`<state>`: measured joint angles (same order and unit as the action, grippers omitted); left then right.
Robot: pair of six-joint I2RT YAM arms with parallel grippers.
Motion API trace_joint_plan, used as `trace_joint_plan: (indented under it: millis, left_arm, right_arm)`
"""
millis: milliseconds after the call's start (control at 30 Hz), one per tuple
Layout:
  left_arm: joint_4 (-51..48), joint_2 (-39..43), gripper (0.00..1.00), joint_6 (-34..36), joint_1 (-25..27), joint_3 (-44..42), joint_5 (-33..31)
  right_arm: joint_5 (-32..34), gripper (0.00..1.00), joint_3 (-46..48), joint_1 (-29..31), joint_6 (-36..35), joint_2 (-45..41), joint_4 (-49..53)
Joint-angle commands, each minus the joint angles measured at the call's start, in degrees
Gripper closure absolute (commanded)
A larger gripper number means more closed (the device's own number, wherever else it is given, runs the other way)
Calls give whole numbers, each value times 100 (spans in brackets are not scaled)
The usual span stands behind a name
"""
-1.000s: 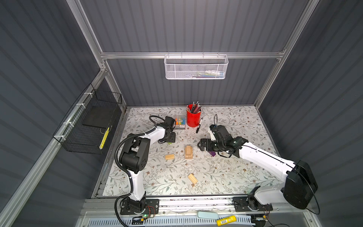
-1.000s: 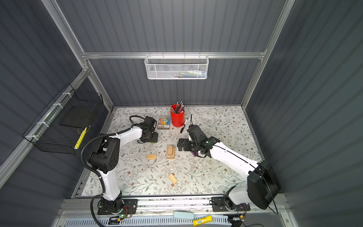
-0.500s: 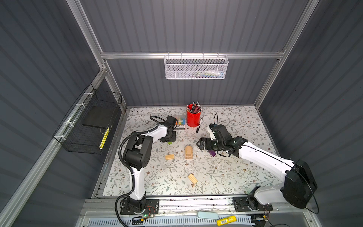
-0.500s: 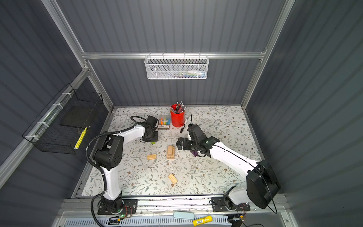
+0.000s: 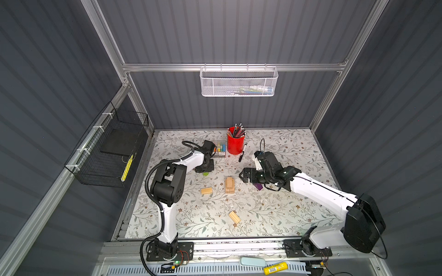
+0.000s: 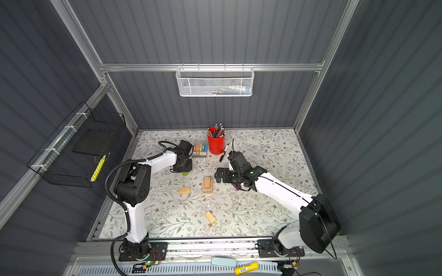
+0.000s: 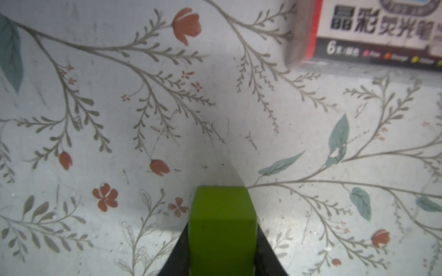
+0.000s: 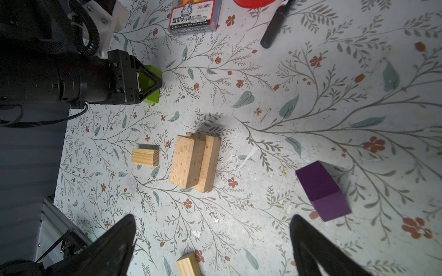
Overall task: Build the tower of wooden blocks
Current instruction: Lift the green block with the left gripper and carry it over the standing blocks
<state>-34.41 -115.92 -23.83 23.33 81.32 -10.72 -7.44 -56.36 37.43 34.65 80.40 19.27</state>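
At the middle of the counter (image 5: 287, 215): pale wood blocks (image 8: 193, 162) are stacked flat in a low pile, the top one offset.
Loose pale block (image 8: 145, 156): laid just beside the pile.
Third pale block (image 5: 234, 217): laid well apart, toward the front edge.
Left gripper (image 8: 155, 82): closed on the lime green block (image 7: 221, 229), which is held low near the marker box (image 8: 193, 16).
Right gripper (image 8: 212, 218): spread wide above the counter.
Purple block (image 8: 323, 191): laid on the counter, near but apart from the open fingers.
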Motion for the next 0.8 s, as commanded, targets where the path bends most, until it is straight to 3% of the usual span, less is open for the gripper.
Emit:
trace_joint_plan:
  millis: [0,267,767]
  left_arm:
    - [-388,498,82,-33,37,16,-78]
    - [-893,1429,92,-371,145,-353,367]
    - [-1730,2162,100,-1347,1595,294,319]
  right_arm:
    - [-33,1,79,-36,75,-153,-19]
    - [69,1,140,-111,226,-405,125]
    - [-104,1,778,-562,477,-857,134]
